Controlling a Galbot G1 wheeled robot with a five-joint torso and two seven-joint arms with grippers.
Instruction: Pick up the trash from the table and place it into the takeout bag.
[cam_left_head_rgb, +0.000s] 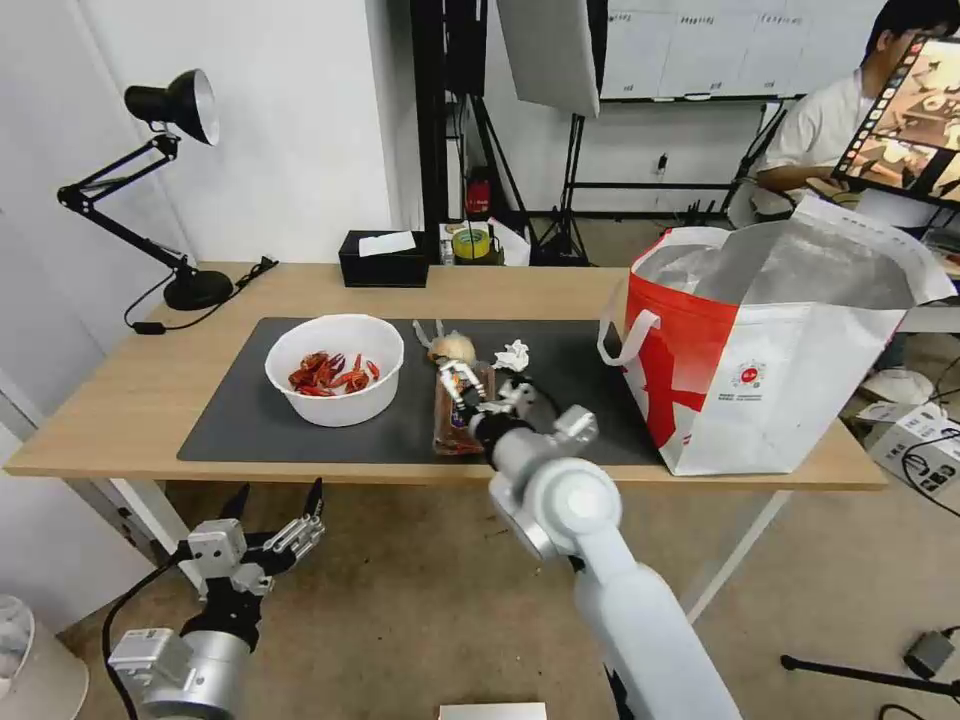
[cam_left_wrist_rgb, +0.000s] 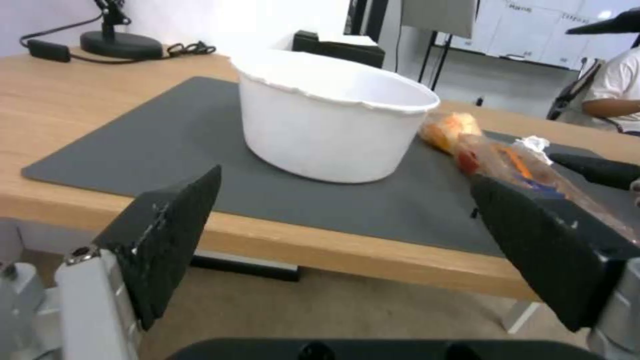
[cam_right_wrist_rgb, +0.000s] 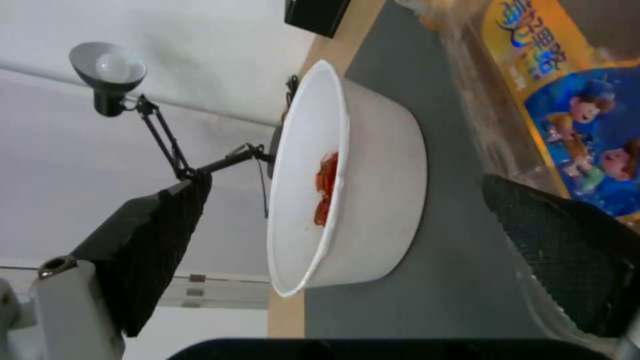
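Observation:
The white bowl (cam_left_head_rgb: 335, 370) of red crayfish shells stands on the dark mat (cam_left_head_rgb: 250, 420) of the table (cam_left_head_rgb: 120, 400). Right of it lie a knotted clear bag (cam_left_head_rgb: 450, 347) with a tan lump, a crumpled tissue (cam_left_head_rgb: 513, 355) and a clear tray (cam_left_head_rgb: 455, 425) with colourful packaging inside. My right gripper (cam_left_head_rgb: 470, 390) hovers open low over that tray (cam_right_wrist_rgb: 567, 115), one finger above it, the bowl (cam_right_wrist_rgb: 353, 180) beside it. My left gripper (cam_left_head_rgb: 280, 510) hangs open just in front of the table's front edge, facing the bowl (cam_left_wrist_rgb: 333, 120). The red-and-white takeout bag (cam_left_head_rgb: 780, 350) stands open at the table's right end.
A black tissue box (cam_left_head_rgb: 383, 260) sits at the table's back edge and a roll of tape behind the table. A black desk lamp (cam_left_head_rgb: 170, 110) with its cable occupies the back left corner. Light stands and a seated person are behind the table.

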